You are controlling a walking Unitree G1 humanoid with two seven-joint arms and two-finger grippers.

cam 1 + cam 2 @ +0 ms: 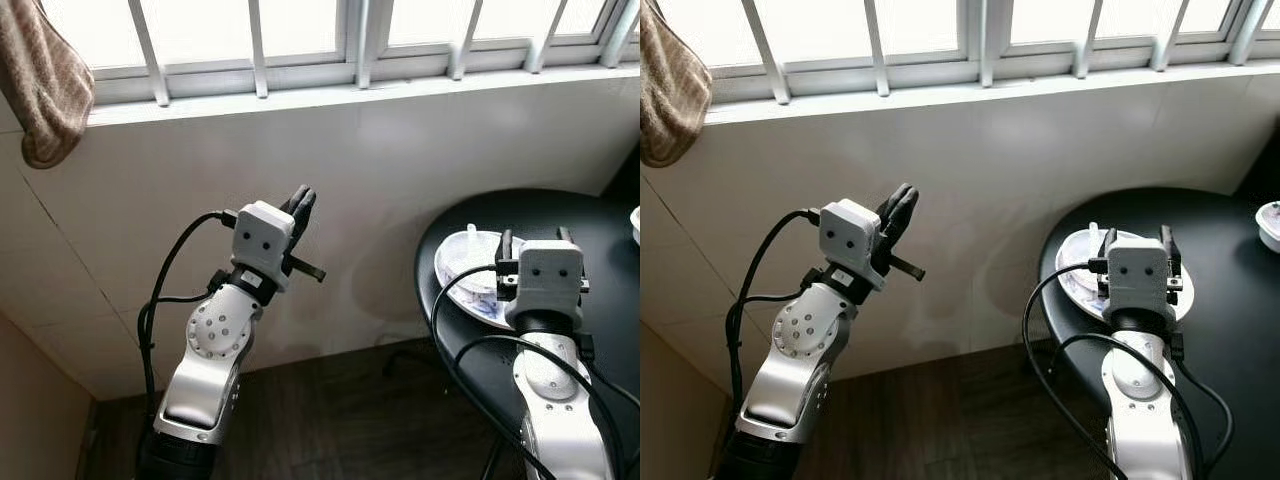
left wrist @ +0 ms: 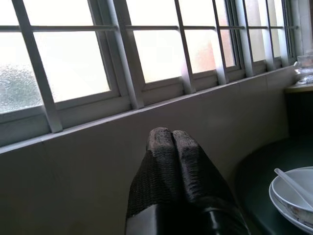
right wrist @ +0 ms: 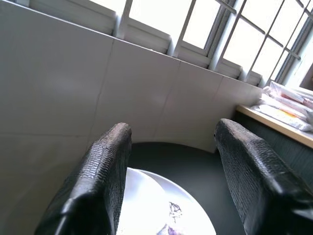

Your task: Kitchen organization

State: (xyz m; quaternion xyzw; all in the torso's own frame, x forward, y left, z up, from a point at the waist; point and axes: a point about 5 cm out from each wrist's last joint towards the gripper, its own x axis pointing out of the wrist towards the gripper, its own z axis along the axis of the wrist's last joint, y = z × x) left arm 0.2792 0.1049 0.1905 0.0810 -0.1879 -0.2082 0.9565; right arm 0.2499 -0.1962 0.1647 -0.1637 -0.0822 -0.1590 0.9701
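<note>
Head views: the right tool (image 1: 536,238) hovers over the plate (image 1: 1077,283) on the round black worktop (image 1: 600,215). Left wrist: the left tool (image 2: 172,139) is pinched together, empty, raised toward the wall; bowl (image 2: 293,193) with spoon (image 2: 292,181) still uncollected. Right wrist: fingers (image 3: 105,161) spread wide above the plate, nothing gripped. Organizing looks barely begun.

At frame centre the left gripper (image 1: 301,203) was raised before the pale tiled wall (image 1: 400,170), its black fingers pressed together. At lower right the right gripper (image 1: 536,238) hung over a white plate (image 1: 462,272) on the round black table (image 1: 600,240). A brown towel (image 1: 42,85) hung at upper left beside the barred window (image 1: 300,30)
</note>
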